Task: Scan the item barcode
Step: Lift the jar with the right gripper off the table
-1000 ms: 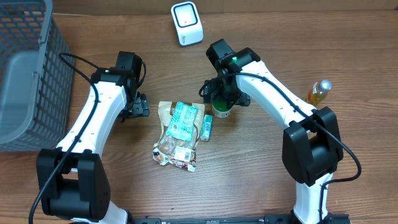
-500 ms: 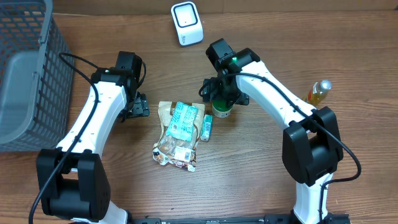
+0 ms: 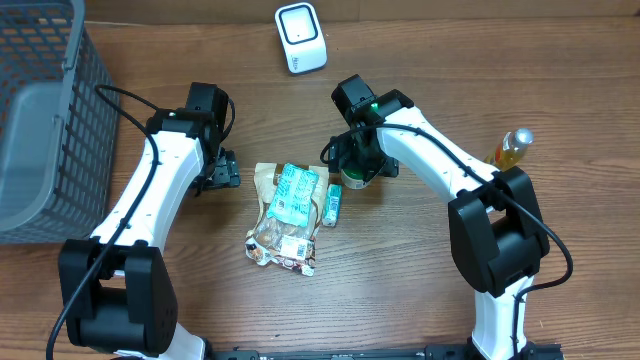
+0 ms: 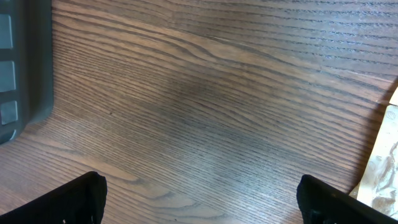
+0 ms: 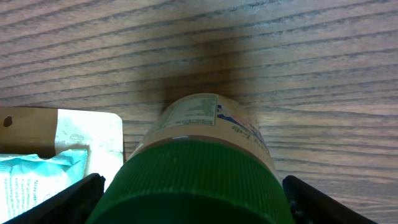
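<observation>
Both arms low, right jaws straddling jar (image 5: 198, 163)

Bright, even light in the overhead view. In the right wrist view the jar (image 5: 193, 180) looms close, its cap soft, with a dark shadow on the table (image 5: 323, 56).

Looks like a robotics lab bench dressed up as a shop checkout, tbh. Two white-and-black robot arms (image 3: 150, 190) with cables work over a wood-grain table (image 3: 400, 300), which says lab. The shop part is a white barcode scanner (image 3: 301, 38) at the far edge, a grey mesh shopping basket (image 3: 60, 120) off to one side, and loose groceries: snack bags (image 3: 285, 238), a teal packet (image 3: 295, 193), a green-lidded jar (image 5: 193, 180) and a small bottle of yellow liquid (image 3: 513, 148).
</observation>
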### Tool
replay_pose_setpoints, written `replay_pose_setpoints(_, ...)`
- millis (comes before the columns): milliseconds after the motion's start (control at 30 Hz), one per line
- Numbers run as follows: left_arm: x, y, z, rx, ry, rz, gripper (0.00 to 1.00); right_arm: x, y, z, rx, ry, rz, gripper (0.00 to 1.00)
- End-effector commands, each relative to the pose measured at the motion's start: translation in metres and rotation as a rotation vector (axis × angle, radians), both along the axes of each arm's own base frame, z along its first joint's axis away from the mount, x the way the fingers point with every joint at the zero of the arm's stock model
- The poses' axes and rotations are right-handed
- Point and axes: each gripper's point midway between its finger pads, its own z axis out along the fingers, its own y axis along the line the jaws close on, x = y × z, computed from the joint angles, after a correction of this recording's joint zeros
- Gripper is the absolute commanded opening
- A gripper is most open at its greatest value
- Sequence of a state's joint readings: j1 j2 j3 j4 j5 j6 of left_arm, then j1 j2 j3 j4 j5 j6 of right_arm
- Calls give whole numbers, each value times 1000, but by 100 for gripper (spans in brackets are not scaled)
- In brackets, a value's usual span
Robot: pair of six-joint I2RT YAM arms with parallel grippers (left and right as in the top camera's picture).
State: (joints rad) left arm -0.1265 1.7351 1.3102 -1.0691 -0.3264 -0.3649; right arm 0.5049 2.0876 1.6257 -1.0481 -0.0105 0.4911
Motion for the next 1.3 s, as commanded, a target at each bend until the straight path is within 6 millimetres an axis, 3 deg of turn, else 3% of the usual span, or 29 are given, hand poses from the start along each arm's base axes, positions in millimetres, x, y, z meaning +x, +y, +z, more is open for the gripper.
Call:
replay_pose_setpoints(0,6,2,11,7,-43,16,100,-3,-1,-3,-14,5,0,87)
replay_pose_setpoints(200,6,2,11,7,-43,16,100,-3,-3,-17,-16,-7,0,85)
replay_pose_setpoints(300,6,2,11,7,-43,16,99,-2,-6,-17,-19,-7,-7,79)
replay_pose_setpoints(633,6,2,11,7,-43,16,100,-1,-10,-17,-20,-4,-16,79)
replay_pose_setpoints(900,6,2,11,7,-43,16,99,-1,-10,-15,-22,-2,-17,64)
replay_pose_setpoints(1067,6,2,11,7,-43,16,100,12,-6,5,-6,-32,-18,60)
replay_pose_setpoints(1267,6,2,11,7,-43,16,100,27,-2,61,4,-75,52,53)
